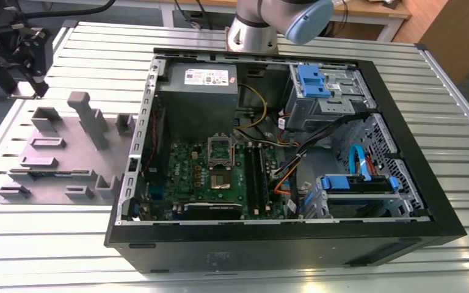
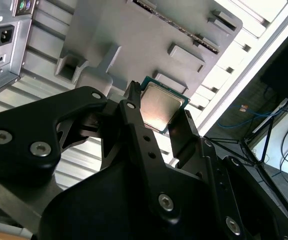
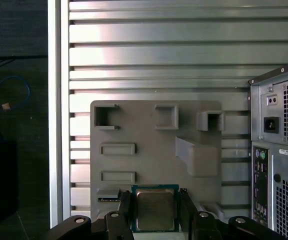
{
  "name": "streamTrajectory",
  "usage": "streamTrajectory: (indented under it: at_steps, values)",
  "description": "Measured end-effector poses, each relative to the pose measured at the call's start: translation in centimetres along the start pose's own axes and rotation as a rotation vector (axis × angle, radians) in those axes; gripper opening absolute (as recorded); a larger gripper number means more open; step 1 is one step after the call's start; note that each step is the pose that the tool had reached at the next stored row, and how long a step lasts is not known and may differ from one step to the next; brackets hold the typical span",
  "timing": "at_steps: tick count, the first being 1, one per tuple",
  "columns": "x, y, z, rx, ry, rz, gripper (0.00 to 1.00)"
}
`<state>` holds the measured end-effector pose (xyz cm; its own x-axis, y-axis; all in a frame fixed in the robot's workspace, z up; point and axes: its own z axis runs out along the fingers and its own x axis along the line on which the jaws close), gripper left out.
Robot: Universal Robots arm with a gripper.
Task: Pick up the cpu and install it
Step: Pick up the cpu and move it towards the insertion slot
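cpu, one of it, sits clamped between the two black fingers of the gripper, one finger pressed on each of two opposite edges, so the pincer is narrowed onto the chip. in the second wrist view the same cpu shows its silvery top and thin green rim between the fingers of the gripper. it is well above one lilac-grey plate; it does not touch the plate. in the first wrist view the plate carries three open pockets in a row, two flat slots below them, one wedge block and one small dark part just beside the cpu. the plate lies on one slatted metal table, beside the rear of one case, where one power inlet shows. in the exterior view the plate lies on the table at the exterior view's left of the open case, touching or nearly touching its side. inside the case there is one grey supply box, one green board with one socket and one dark square frame just beside it, and two blue-fronted bays, one near the supply box and one toward the case front. one arm rises beyond the case.
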<state>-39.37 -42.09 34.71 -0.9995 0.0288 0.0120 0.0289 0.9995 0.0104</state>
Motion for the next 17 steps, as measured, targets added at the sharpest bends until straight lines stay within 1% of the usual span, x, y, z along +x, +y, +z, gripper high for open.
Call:
streamTrajectory:
  at_steps: [3, 17]
  values:
    - [-0.15, 0.0, 0.0, 0.0, 0.0, 0.0, 0.47]
    - [-0.39, 0.01, -0.01, 0.0, 0.0001, 0.0, 0.47]
